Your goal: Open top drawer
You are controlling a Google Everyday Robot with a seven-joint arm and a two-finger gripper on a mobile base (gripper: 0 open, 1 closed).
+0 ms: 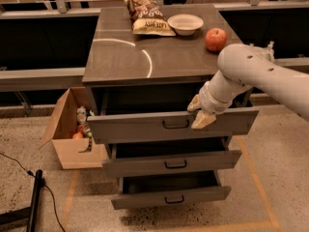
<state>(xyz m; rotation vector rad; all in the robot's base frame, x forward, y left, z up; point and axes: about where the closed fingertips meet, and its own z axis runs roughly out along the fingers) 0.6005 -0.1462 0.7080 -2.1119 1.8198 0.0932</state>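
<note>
The top drawer [140, 128] is a wide grey drawer with a small dark bail handle [175, 124] at its centre. It stands pulled partly out of the cabinet, and its dark inside shows behind the front. My gripper [198, 112] is just right of the handle, at the end of the white arm that reaches in from the right. It straddles the top edge of the drawer front, one cream finger [194, 103] behind the front and one in front of it. It is partly open.
The middle drawer [145, 165] and bottom drawer [145, 197] also stand partly open. On the cabinet top [120, 57] lie a chip bag [147, 16], a white bowl [185, 23] and a red apple [216, 39]. An open cardboard box [67, 139] stands at the left. A black stand [34, 202] lies on the floor at lower left.
</note>
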